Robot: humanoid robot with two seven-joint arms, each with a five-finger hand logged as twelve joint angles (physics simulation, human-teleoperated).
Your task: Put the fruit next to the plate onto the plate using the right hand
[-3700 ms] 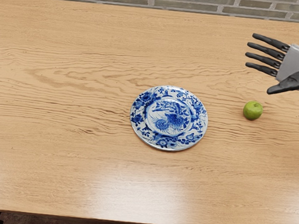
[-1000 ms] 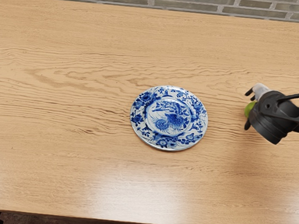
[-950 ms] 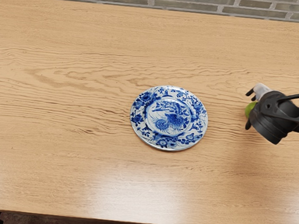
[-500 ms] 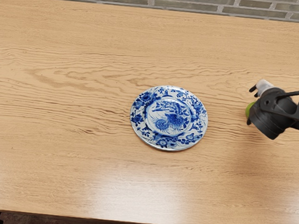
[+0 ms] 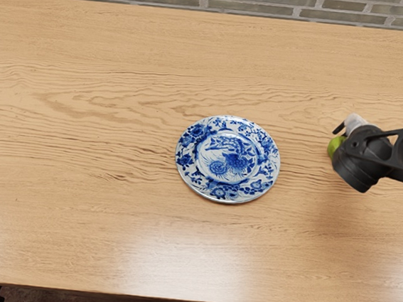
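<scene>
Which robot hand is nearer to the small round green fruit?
Right. The right hand is directly over the small round green fruit, covering most of it; the left hand is out of view.

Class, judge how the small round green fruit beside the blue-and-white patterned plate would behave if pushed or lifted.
The small green fruit shows a curved edge, so it would probably roll if nudged on the flat wooden table. The right hand hides most of it, so it is likely light.
</scene>
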